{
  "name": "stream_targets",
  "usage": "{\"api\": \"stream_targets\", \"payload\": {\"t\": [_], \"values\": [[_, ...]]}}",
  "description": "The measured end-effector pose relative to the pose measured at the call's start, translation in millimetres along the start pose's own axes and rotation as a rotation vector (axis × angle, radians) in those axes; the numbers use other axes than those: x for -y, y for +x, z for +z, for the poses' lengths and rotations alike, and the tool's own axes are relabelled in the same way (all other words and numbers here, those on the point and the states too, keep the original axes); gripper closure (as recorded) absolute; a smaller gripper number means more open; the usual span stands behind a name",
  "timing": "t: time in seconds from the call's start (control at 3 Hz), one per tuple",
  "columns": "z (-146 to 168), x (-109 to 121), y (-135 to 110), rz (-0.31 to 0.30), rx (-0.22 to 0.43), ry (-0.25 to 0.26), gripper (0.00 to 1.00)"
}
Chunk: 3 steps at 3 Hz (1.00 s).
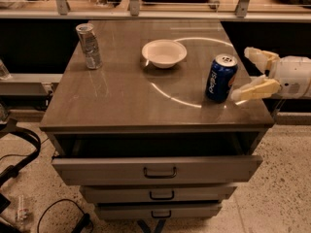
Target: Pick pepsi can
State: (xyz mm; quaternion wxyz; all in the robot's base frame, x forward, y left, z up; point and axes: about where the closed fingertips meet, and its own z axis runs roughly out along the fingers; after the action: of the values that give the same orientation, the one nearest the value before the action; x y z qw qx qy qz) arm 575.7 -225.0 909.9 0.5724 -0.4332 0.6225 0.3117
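Note:
The pepsi can [221,78], blue with white vertical lettering and a silver top, stands upright near the right edge of the brown cabinet top [121,96]. My gripper [241,74] comes in from the right at can height, open, its two cream fingers spread. The near fingertip [238,95] is just beside the can's right side; the far finger [256,56] sits behind and to the right. The can is not between the fingers and is not held.
A white bowl [164,53] sits at the middle back of the top. A slimmer silver-grey can [89,46] stands at the back left. The top drawer [158,166] below is pulled out. Cables lie on the floor at the left.

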Motion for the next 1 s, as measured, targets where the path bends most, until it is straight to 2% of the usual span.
{"api": "stream_targets", "payload": {"t": [0.33,0.67,1.0], "values": [[22.6,0.6,-3.4,-0.009,0.054,-0.049,0.00],[45.5,0.3,-7.1,-0.017,0.070,-0.095,0.15],[48.1,-0.7,-8.0,-0.018,0.072,-0.099,0.38]]}}
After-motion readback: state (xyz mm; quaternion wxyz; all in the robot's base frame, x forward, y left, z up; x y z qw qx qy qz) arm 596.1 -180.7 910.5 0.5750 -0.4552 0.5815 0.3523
